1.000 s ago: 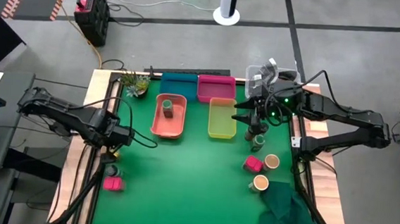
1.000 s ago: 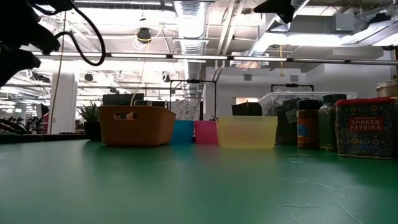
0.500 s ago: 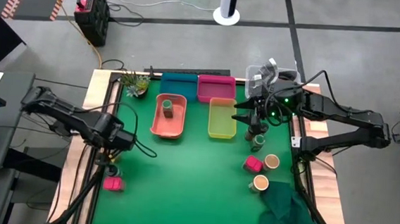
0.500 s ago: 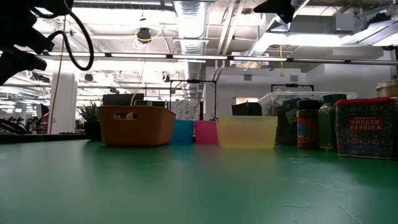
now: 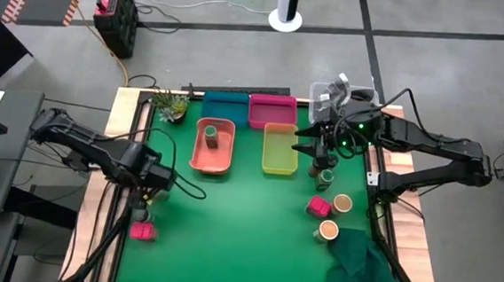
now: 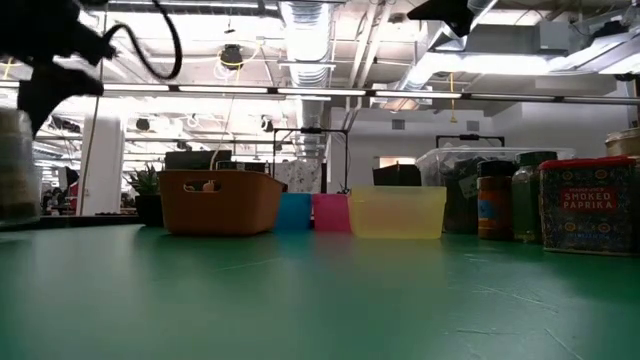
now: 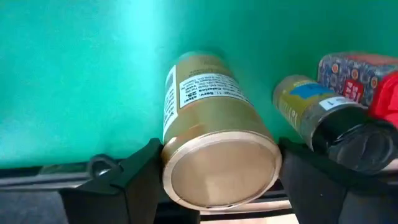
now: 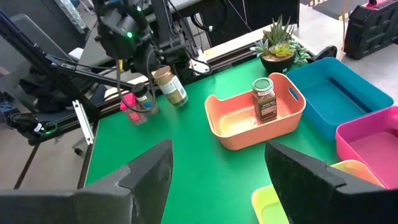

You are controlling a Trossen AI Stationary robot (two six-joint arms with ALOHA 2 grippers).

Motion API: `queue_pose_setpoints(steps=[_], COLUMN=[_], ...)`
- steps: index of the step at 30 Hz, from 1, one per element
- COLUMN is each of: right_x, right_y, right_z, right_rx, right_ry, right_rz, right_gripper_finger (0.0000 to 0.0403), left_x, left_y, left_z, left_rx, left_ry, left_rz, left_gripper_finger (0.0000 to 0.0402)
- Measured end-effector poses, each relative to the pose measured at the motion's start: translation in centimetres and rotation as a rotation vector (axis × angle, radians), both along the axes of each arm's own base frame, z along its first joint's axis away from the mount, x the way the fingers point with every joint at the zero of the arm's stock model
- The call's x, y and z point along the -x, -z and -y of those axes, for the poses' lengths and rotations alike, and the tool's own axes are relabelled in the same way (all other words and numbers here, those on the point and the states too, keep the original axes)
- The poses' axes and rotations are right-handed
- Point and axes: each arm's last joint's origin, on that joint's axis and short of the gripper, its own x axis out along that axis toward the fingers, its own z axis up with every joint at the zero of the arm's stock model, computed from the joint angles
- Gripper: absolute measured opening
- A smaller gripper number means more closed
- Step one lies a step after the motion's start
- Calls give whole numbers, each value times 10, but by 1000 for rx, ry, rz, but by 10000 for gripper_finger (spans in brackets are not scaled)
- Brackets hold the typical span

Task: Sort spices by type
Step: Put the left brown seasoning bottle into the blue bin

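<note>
Left gripper [image 7: 217, 180] fingers clamped on tan jar [image 7: 214, 134], lifted, middle of table's left edge. Right gripper [image 8: 214, 171] fingers apart, far right.

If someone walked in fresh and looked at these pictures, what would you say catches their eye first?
Probably the left gripper at the table's left edge, its fingers around a tan-topped jar, with a black-capped bottle and a pink box close by. Next, the row of coloured trays at the far side, where the orange tray already holds one green-topped jar. The right gripper hangs beside the yellow tray.
</note>
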Motion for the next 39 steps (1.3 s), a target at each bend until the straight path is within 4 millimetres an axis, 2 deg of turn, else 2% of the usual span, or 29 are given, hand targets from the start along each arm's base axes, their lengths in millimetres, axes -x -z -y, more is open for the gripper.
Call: queue_pose_setpoints(steps=[5,10,15,21,27,31,39], right_x=[0,0,0,0,0,0,7], right_y=[0,0,0,0,0,0,2], right_z=[0,0,0,0,0,0,3], right_rx=[2,2,1,-1,-8,-13,-58], right_ry=[-1,-1,-1,0,3,10,66], right_rz=[0,-1,-2,-2,-1,-2,-42], right_gripper_finger=[282,282,282,282,282,282,282], left_x=[-9,-26,-49,-96,-137,-153,-169], left_y=[-17,-37,-48,-58,-81,-95,-110], left_z=[-3,-7,-24,-53,-89,-111,-157], left_rx=[-19,65,33,5,108,156,86], left_ry=[-56,-109,-180,-166,-167,-168,-208], left_rz=[112,279,284,269,341,406,490], left_gripper_finger=[270,270,270,270,270,270,270])
